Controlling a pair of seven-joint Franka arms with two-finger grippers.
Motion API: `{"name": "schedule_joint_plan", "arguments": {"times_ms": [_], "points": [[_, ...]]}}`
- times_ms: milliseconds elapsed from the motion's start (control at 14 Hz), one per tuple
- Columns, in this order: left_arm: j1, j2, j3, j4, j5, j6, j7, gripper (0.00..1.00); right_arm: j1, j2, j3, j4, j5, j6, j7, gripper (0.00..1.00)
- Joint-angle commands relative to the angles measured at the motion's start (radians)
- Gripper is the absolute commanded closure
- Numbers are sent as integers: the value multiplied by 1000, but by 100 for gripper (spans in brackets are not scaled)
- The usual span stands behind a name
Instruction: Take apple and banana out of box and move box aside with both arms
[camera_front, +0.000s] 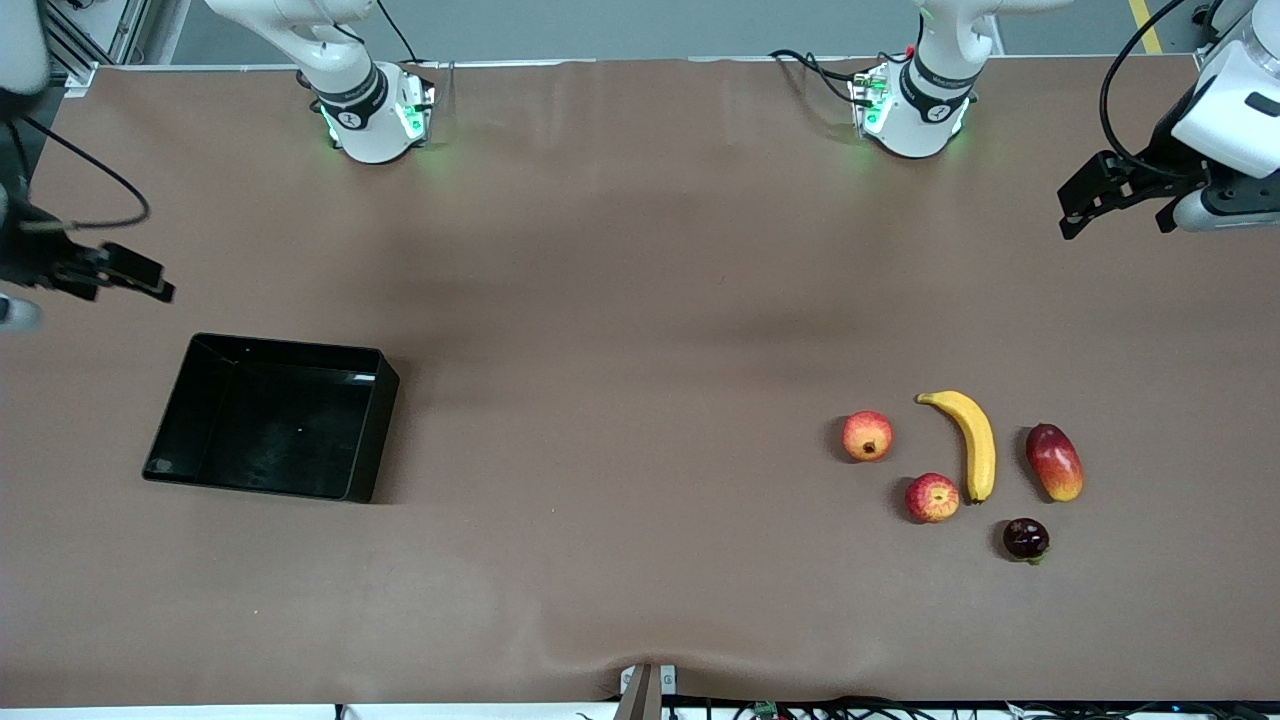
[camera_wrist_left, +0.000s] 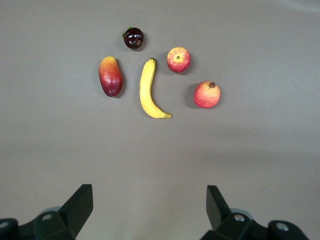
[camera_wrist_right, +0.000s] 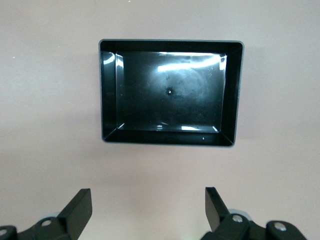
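The yellow banana (camera_front: 975, 440) and the small red apple (camera_front: 932, 497) lie side by side on the brown table toward the left arm's end. Both show in the left wrist view, the banana (camera_wrist_left: 148, 90) and the apple (camera_wrist_left: 178, 59). The glossy black box (camera_front: 378, 430) stands empty toward the right arm's end and shows in the right wrist view (camera_wrist_right: 232, 90). My left gripper (camera_front: 1117, 222) is open and empty, high over the table's edge, apart from the fruits (camera_wrist_left: 149, 200). My right gripper (camera_front: 125, 288) is open and empty, high over the table beside the box (camera_wrist_right: 148, 200).
An orange-red fruit with a dark crown (camera_front: 867, 436), a red-yellow mango (camera_front: 1054, 461) and a small dark round fruit (camera_front: 1026, 538) lie around the banana and apple. Both arm bases stand along the table's edge farthest from the front camera.
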Motion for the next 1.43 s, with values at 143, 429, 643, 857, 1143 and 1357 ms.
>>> {"name": "schedule_joint_plan", "arguments": {"times_ms": [143,429,643,857,1143,1357], "points": [[4,-12,3,-8,-24,-13,-2,0,4,-16,15,87,-16,-142,33,0],[15,-11,3,-6,-23,-13,-4,0,2,-22,19,111,-19,-134,27,0],[16,-6,3,-2,-12,-15,6,0,-2,-13,16,163,-42,-131,33,0],[18,-2,3,9,-9,-15,9,0,-5,-9,15,171,-47,-128,31,0],[19,7,3,21,-9,-15,10,0,4,-6,18,171,-42,-127,31,0],[19,7,3,21,-9,-15,10,0,4,1,18,171,-42,-127,31,0]]}}
